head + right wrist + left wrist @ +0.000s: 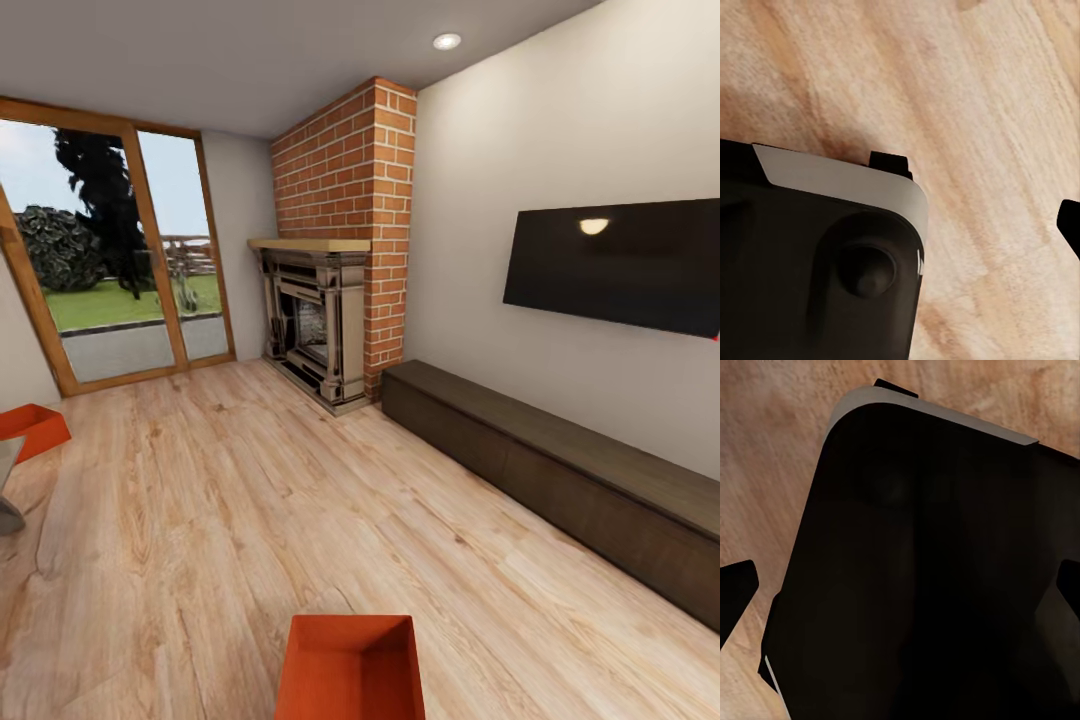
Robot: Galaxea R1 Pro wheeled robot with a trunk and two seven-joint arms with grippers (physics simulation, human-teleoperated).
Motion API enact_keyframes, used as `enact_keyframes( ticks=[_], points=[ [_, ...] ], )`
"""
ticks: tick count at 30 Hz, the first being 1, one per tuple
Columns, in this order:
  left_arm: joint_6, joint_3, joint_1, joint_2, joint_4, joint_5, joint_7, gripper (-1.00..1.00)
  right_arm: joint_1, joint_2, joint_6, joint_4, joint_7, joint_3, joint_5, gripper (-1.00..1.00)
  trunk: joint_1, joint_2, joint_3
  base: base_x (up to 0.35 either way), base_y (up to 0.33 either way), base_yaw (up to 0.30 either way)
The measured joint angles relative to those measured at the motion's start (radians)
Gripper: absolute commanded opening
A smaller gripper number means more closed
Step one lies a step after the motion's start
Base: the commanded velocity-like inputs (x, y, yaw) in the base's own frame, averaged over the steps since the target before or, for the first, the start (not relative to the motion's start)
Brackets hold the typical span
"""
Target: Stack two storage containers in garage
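I am in the living room, with its light wood plank floor [250, 520]. One orange-red storage container [350, 665] shows close in front of me at the lower edge of the head view, open top up. The second storage container [30, 430] lies on the planks at the far left, partly cut off. My left gripper [900, 592] hangs open over my dark base [915, 570], one fingertip [736, 596] showing at each side. My right gripper [900, 232] is also spread, with one fingertip [1071, 225] over bare planks; nothing is held. The garage is out of view.
A brick fireplace [335, 300] stands ahead. A long dark low cabinet [560, 480] runs along the right wall under a wall television [615, 265]. Glass doors [110, 260] close the far left. A grey object [8, 490] pokes in at the left edge.
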Motion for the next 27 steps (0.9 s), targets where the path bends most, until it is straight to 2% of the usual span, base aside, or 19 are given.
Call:
enact_keyframes(
  ticks=[27],
  points=[
    [0.000,0.000,0.000,0.000,0.000,0.000,0.001,1.00,0.000,-0.001,0.004,0.000,0.001,-0.001,0.004,1.00,0.000,0.000,0.000,0.000,0.017,0.000]
  ],
)
